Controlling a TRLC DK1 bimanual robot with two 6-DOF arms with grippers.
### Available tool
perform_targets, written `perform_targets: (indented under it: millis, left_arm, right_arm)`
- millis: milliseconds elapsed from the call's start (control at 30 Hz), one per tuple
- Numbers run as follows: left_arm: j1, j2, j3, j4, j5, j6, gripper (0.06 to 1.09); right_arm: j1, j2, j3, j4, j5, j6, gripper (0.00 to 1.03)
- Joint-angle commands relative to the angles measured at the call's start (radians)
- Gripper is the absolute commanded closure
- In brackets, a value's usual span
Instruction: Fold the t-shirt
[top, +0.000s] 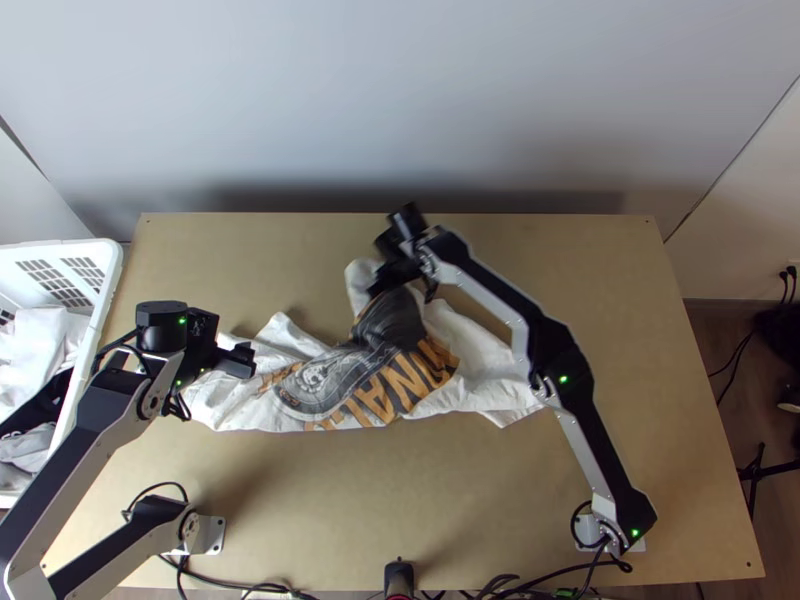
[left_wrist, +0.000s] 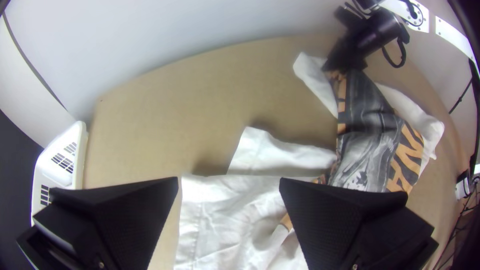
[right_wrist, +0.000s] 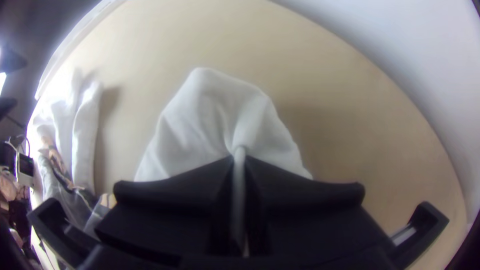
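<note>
The white t-shirt (top: 470, 375) with a dark and orange print lies bunched and creased across the middle of the table, its upper part pulled toward the far edge. My right gripper (top: 385, 280) is at that far part; in the right wrist view my right gripper (right_wrist: 239, 165) is shut on a pinched fold of white cloth (right_wrist: 215, 115). Over the shirt's left end is my left gripper (top: 243, 360). In the left wrist view my left gripper (left_wrist: 229, 187) stands open, its fingers apart above white cloth (left_wrist: 220, 215) and holding nothing.
A white basket (top: 108, 270) holding white, grey and dark cloth stands beyond the table's left edge. Bare tabletop (top: 600, 270) lies to the right of the right arm, and more stretches in front of the shirt. Cables run along the near edge.
</note>
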Motion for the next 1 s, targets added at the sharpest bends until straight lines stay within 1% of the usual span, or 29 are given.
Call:
perform_targets:
  millis: [0,133,300,433,567,700,767,800,933,967]
  left_arm:
    - [-0.001,-0.012,-0.017,0.0,0.0,-0.001,0.1]
    - [-0.008,-0.013,-0.026,0.0,0.0,-0.004,0.1]
    - [-0.019,0.004,-0.049,0.017,0.0,-0.009,0.1]
    - [0.004,0.099,-0.066,0.023,0.009,-0.023,0.1]
    - [0.047,0.274,-0.006,-0.035,0.069,-0.063,0.1]
    - [0.122,0.372,0.081,-0.044,0.146,-0.109,0.1]
    - [0.173,0.409,0.123,-0.046,0.149,-0.135,0.1]
    - [0.199,0.421,0.141,-0.051,0.172,-0.146,0.1]
    - [0.324,0.501,0.233,-0.132,0.33,-0.219,0.1]
    - [0.349,0.519,0.25,-0.147,0.353,-0.238,0.1]
  right_arm:
    - [-0.128,-0.062,-0.053,0.046,0.039,0.077,1.0]
    - [-0.194,-0.157,-0.188,0.146,0.09,0.103,1.0]
    - [-0.23,-0.272,-0.329,0.21,0.093,0.103,1.0]
    - [-0.237,-0.341,-0.417,0.25,0.097,0.103,1.0]
    - [-0.24,-0.367,-0.456,0.256,0.097,0.103,1.0]
    - [-0.237,-0.398,-0.501,0.276,0.097,0.103,1.0]
    - [-0.237,-0.41,-0.518,0.282,0.097,0.103,1.0]
    - [-0.237,-0.415,-0.526,0.284,0.097,0.103,1.0]
    - [-0.241,-0.424,-0.544,0.288,0.097,0.103,1.0]
    - [-0.241,-0.426,-0.552,0.295,0.097,0.103,1.0]
